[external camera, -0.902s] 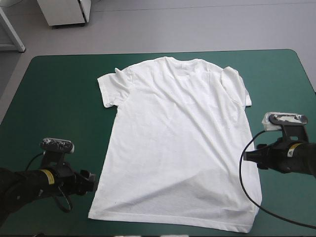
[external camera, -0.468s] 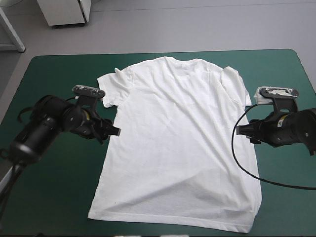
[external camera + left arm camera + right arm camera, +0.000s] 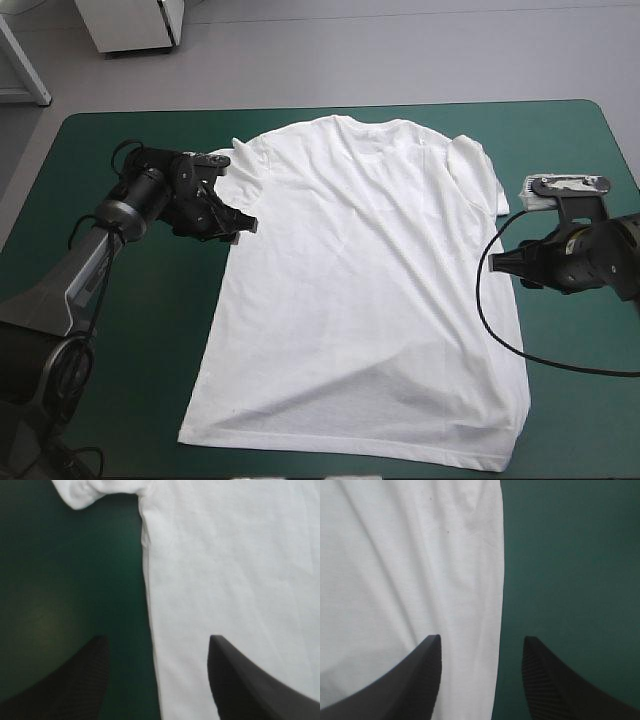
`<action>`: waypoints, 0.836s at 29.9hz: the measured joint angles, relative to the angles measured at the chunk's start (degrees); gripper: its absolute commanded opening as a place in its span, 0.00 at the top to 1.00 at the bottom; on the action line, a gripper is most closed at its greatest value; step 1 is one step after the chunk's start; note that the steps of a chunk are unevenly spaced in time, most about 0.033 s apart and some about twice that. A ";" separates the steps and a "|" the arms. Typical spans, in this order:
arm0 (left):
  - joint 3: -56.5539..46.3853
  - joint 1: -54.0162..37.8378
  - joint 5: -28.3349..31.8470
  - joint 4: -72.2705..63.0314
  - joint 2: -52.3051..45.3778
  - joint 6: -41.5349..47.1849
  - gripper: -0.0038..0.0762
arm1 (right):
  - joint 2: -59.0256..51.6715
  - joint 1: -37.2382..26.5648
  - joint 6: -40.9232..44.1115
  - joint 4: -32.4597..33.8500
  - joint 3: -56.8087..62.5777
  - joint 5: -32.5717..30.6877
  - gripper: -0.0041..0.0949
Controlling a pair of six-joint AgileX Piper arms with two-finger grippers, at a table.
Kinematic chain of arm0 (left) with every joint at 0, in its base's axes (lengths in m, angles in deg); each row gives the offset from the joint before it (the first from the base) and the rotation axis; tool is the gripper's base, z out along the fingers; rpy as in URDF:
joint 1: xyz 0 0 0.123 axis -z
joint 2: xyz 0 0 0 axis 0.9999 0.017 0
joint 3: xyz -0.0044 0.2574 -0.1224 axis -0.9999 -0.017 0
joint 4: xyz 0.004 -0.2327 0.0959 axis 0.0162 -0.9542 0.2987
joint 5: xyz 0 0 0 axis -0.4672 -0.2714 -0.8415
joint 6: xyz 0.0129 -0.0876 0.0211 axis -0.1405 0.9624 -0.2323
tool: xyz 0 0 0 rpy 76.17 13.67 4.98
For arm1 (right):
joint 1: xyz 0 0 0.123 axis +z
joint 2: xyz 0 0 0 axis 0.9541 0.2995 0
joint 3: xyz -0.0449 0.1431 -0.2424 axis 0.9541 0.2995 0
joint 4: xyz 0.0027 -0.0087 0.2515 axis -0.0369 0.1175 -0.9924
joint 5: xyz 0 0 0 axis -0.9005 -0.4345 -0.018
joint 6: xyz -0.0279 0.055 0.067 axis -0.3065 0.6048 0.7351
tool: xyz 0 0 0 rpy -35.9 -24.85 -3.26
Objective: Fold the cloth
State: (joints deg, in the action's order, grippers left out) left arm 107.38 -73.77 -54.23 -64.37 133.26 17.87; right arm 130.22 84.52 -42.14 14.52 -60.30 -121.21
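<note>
T-shirt (image 3: pixel 360 290) lies spread flat on the teal-green cover (image 3: pixel 110 350), collar (image 3: pixel 340 122) toward the far edge, hem (image 3: pixel 350 450) toward the near edge. No fold shows in it yet.

Left gripper (image 3: pixel 245 226) sits at the shirt's left side edge, just below the left sleeve (image 3: pixel 222 178). Its wrist view shows the black fingers set wide apart. One is over bare cover, the other over white cloth, and the side edge runs between them. Nothing held.

Right gripper (image 3: pixel 497 262) sits at the opposite side edge, below the right sleeve (image 3: pixel 478 170), roughly at mid-body. Fingers likewise wide, straddling the edge. Nothing held.

Step in hand, as judged: approach for the first grasp, each arm lined up on one long edge. The next move likely calls for each gripper to drop to the cover, slip one finger under the edge and pinch both layers without dragging the shirt askew. The two grippers are not level along the shirt: the left is nearer the sleeve, the right nearer the hem. An uneven lift could skew the fold.

Hard to make out:
- Whether any finger touches cloth or cover; height above the table is not readable.
- In the high view the fingers are small dark shapes, and their opening is not legible there.
- The right sleeve looks rumpled or doubled over; its exact lay is unclear.
- Each wrist view shows only a strip of the edge.
</note>
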 measured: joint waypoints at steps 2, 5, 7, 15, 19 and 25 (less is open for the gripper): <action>0.09 0.00 1.39 -0.26 1.76 -0.10 0.48 | 0.00 0.00 0.00 0.00 0.00 0.00 0.54; 0.15 0.00 2.89 -0.28 4.07 -0.34 0.48 | 0.00 0.00 0.00 0.00 0.00 -0.04 0.54; 0.15 0.00 3.86 -0.28 5.55 -0.46 0.48 | 0.00 0.00 0.00 0.00 0.00 -0.04 0.54; 0.15 0.00 7.48 -0.10 10.54 -1.09 0.48 | 0.00 0.00 0.00 0.00 0.00 -0.04 0.54; 1.12 0.00 7.65 0.22 12.49 -1.10 0.50 | 0.00 0.00 0.19 0.00 -0.06 -0.04 0.54; 1.75 0.00 7.93 0.40 13.15 -1.10 0.97 | 0.04 0.00 0.42 0.00 -0.31 -0.04 0.54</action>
State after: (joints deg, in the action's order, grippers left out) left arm 109.13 -73.77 -46.31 -63.96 146.41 16.77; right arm 130.26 84.52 -41.72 14.52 -60.61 -121.26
